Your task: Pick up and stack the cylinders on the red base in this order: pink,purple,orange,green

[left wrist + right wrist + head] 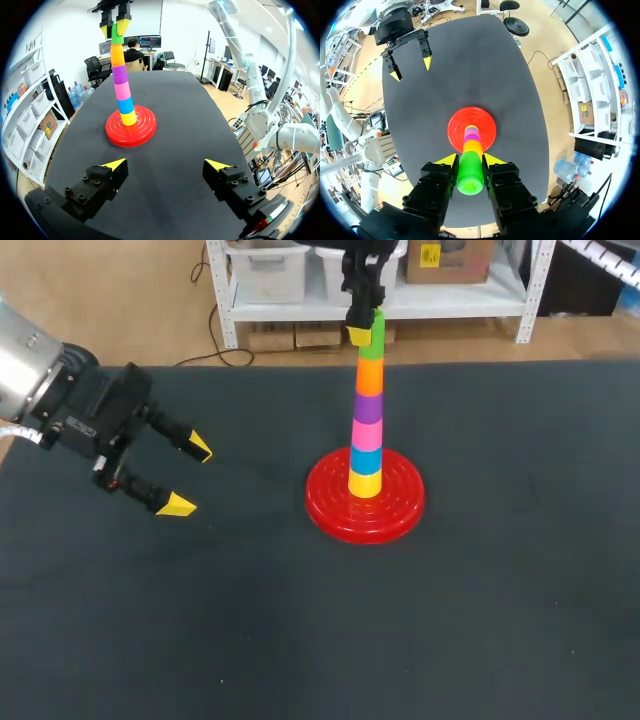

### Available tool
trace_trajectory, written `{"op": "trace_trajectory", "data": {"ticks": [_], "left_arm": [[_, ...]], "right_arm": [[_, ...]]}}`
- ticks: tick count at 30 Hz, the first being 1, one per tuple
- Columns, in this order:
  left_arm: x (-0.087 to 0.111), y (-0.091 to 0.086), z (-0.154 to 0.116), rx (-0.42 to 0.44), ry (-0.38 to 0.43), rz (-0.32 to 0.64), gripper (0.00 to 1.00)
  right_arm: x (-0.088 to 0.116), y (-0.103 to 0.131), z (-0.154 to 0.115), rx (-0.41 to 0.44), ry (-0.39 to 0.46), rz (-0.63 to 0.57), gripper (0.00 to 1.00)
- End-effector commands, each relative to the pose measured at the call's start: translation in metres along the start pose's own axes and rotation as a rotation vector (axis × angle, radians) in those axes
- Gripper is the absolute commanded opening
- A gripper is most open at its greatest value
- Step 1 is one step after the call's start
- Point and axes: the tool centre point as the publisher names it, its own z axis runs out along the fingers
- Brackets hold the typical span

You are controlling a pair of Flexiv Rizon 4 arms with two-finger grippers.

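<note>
Near the middle of the dark table (500, 590), well apart from its near and side edges, stands the red base (365, 510) with a tall tower of cylinders. At the tower's top, on the orange cylinder (370, 375), sits the green cylinder (374, 342), and the right gripper (471, 161) clamps it from two sides. The left gripper (189, 478) hangs with fingers spread wide by the left edge, well apart from the base.

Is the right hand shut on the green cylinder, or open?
Shut on it: in the right wrist view, both fingers of the right hand touch the green cylinder from opposite sides.
</note>
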Motion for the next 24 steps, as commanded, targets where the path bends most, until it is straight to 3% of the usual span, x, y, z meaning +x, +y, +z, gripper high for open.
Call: {"op": "trace_trajectory", "data": {"ticks": [1, 24], "left_arm": [[0.0015, -0.0012, 0.0000, -0.004, -0.004, 0.004, 1.00], [0.0015, -0.0012, 0.0000, -0.004, -0.004, 0.004, 1.00]], "right_arm": [[-0.0015, -0.0029, 0.0067, -0.009, 0.003, -0.001, 0.00], [-0.0010, -0.0076, 0.0115, -0.022, 0.002, 0.007, 0.00]]}}
